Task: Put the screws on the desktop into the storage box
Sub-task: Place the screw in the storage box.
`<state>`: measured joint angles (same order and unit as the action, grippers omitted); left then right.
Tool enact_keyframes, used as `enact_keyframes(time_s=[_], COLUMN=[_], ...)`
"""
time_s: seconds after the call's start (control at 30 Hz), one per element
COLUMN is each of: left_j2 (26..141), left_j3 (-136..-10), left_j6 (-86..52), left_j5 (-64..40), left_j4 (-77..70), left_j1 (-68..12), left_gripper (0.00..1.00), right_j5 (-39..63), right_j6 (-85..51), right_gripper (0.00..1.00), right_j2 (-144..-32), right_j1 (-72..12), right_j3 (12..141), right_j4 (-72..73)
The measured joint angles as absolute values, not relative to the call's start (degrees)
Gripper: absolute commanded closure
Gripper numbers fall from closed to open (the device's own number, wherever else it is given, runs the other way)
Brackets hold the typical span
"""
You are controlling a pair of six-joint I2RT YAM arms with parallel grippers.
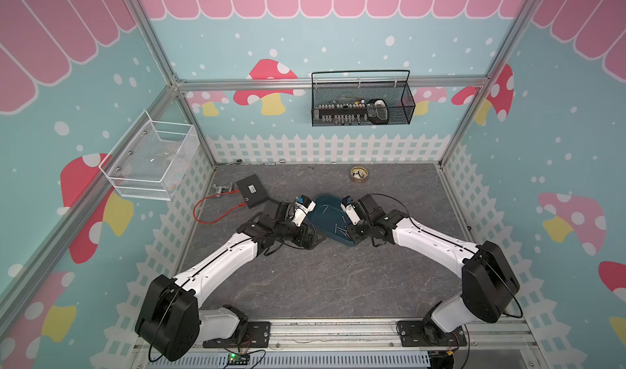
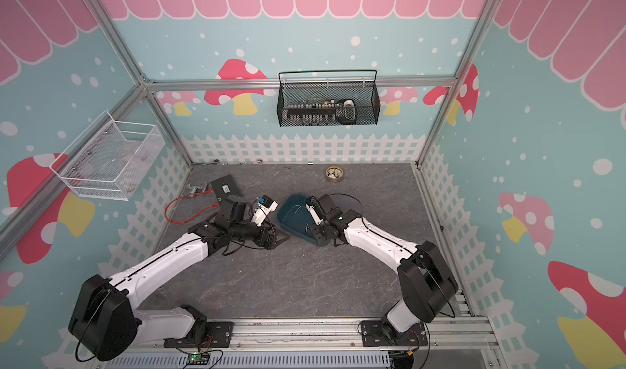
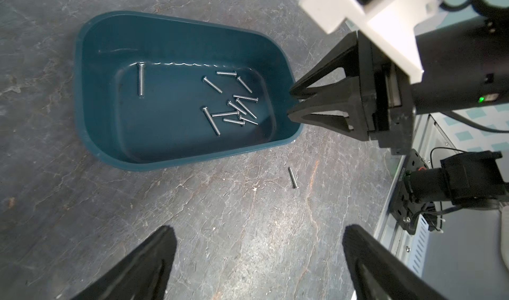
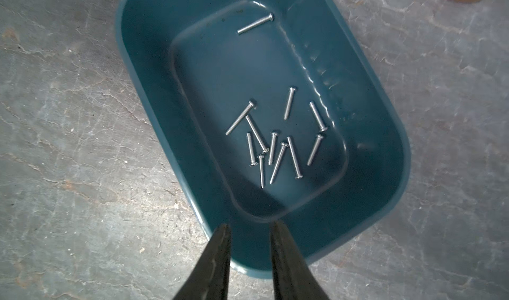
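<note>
Behind the storage box (image 1: 328, 225) sits, probably, tape (image 1: 359, 180).

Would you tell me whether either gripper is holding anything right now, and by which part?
Nothing is held. The left gripper is wide open and empty; the right gripper is parted, also empty, above the storage box.

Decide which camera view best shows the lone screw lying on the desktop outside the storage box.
The left wrist view: the screw lies sharp and whole near the storage box. In both top views it is a faint sliver; the right wrist view misses it.
</note>
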<state>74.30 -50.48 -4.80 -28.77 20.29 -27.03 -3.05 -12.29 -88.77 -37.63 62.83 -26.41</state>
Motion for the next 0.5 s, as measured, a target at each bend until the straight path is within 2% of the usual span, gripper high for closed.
enact_keyframes(time_s=[0.2,0.4,0.5], left_j2=[72.03,71.7,72.05], left_j3=[-50.48,-50.5,-50.5], left_j6=[-5.89,-7.07,-7.38], left_j5=[-27.64,-27.66,-27.57], left_j4=[20.27,20.27,20.27], left_j1=[-27.03,-27.16,-28.42], left_gripper=[0.01,0.01,0.01], right_j5=[-2.66,-0.51,1.21], right_j6=[-11.53,-10.92,-10.83], right_gripper=[0.3,0.02,0.01], right_j2=[-87.94,-81.67,-77.03], right_j1=[-36.62,-35.79,-35.31], right_j3=[63.51,62.39,60.42], right_j4=[-25.61,-25.3,-25.12])
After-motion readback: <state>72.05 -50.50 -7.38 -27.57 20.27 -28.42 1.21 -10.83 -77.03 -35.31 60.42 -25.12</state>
